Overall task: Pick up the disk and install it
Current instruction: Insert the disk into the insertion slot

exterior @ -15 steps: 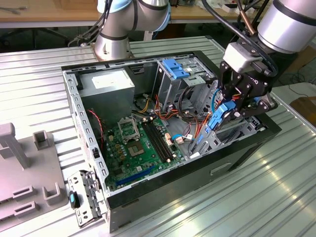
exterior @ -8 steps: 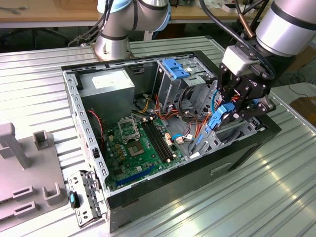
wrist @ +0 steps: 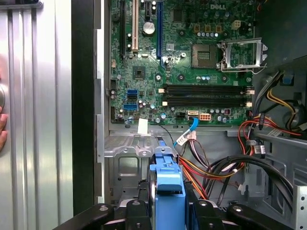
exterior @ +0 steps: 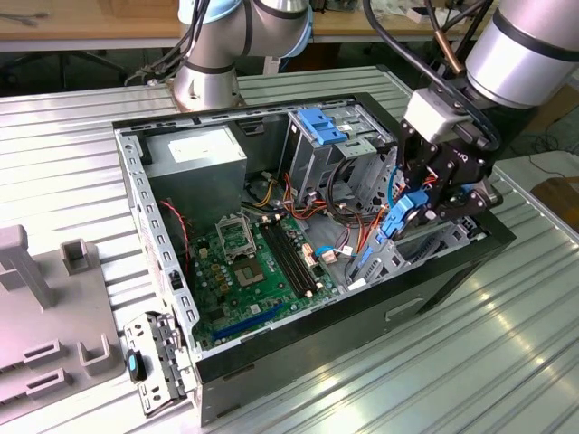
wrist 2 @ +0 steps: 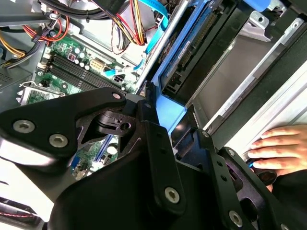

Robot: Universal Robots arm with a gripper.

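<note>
The disk, a flat drive with bright blue carrier rails, hangs on edge at the exterior view's right end of the open computer case. My gripper is shut on it from above, just over the lower drive bay. In the first wrist view the blue end of the disk sits between my black fingers, above the grey metal bay. The second wrist view has the disk running along the bay wall, a blue rail next to my finger.
A person's hand rests on the ribbed table beside the case. Inside lie the green motherboard, a grey power supply, a cage with a blue bracket and loose cables. A grey fixture stands at the exterior view's left.
</note>
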